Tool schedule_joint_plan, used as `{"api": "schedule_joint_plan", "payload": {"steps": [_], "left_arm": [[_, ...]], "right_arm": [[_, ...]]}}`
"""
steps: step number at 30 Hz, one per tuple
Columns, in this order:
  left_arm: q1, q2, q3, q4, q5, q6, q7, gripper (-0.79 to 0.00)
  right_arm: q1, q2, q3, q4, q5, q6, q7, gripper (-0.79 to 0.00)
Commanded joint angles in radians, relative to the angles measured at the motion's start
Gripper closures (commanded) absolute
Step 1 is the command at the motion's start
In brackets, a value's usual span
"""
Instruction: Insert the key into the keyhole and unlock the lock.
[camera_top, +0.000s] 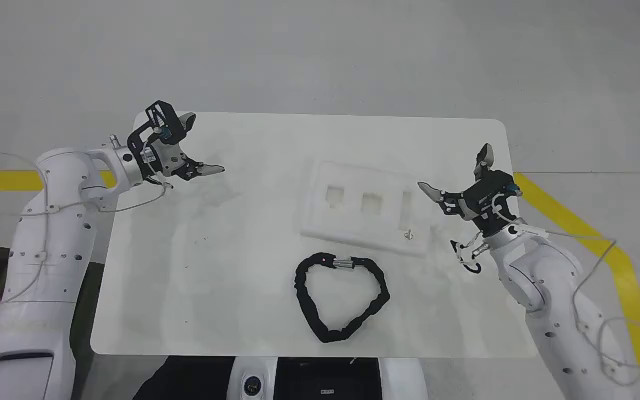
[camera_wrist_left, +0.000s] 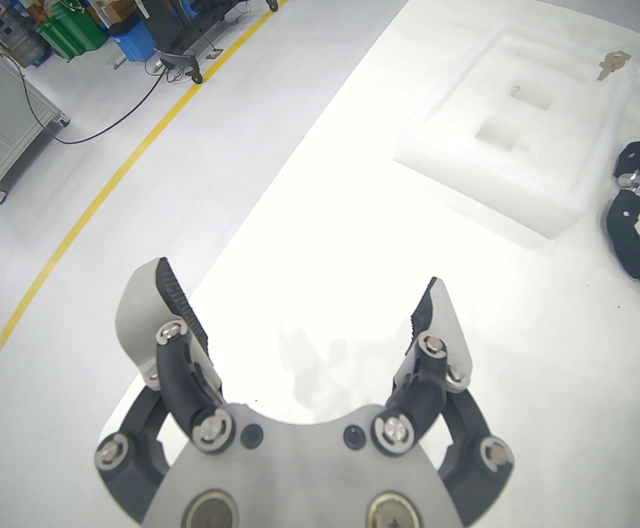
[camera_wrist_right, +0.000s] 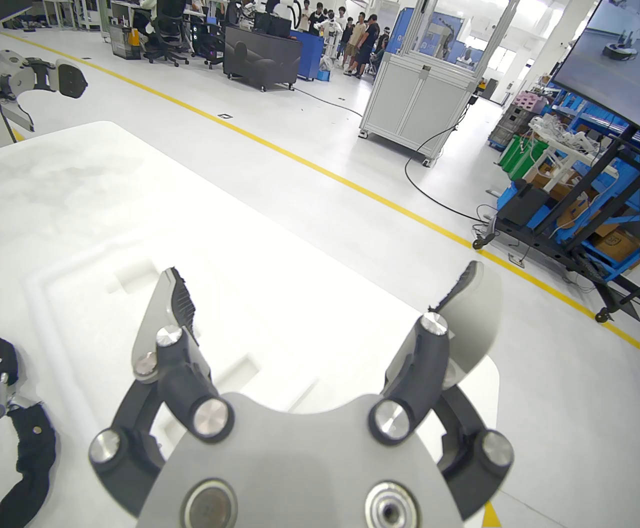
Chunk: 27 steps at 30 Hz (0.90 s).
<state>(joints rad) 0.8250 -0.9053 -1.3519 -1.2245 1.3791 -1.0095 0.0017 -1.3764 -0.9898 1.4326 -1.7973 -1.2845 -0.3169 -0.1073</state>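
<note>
Black lock (camera_top: 340, 295) lies just beside your foam tray (camera_top: 330, 222), with the key (camera_top: 407, 234) on the tray. Your left gripper (camera_wrist_left: 298, 280) and right gripper (camera_wrist_right: 322, 272) both gape wide, empty.

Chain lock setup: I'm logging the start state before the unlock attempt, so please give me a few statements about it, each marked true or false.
1. The key lies on the white foam tray. True.
2. The right gripper holds the key. False: it is open and empty, and the key lies on the tray.
3. The black chain lock lies in a loop on the table, beside the foam tray. True.
4. The left gripper is shut. False: its fingers are spread apart with nothing between them.
5. The key is already in the keyhole. False: the key is apart from the chain lock, on the tray.
</note>
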Motion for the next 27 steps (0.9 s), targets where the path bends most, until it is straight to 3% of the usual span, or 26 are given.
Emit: {"api": "schedule_joint_plan", "payload": {"steps": [1, 20, 27], "left_arm": [[0.000, 0.000, 0.000, 0.000, 0.000, 0.000, 0.000, -0.785], [0.000, 0.000, 0.000, 0.000, 0.000, 0.000, 0.000, -0.785], [0.000, 0.000, 0.000, 0.000, 0.000, 0.000, 0.000, -0.785]], "right_arm": [[0.000, 0.000, 0.000, 0.000, 0.000, 0.000, 0.000, -0.784], [-0.003, -0.001, 0.000, -0.002, 0.001, 0.005, 0.008, -0.785], [-0.016, -0.004, 0.002, -0.073, 0.057, -0.003, 0.196, -0.785]]}}
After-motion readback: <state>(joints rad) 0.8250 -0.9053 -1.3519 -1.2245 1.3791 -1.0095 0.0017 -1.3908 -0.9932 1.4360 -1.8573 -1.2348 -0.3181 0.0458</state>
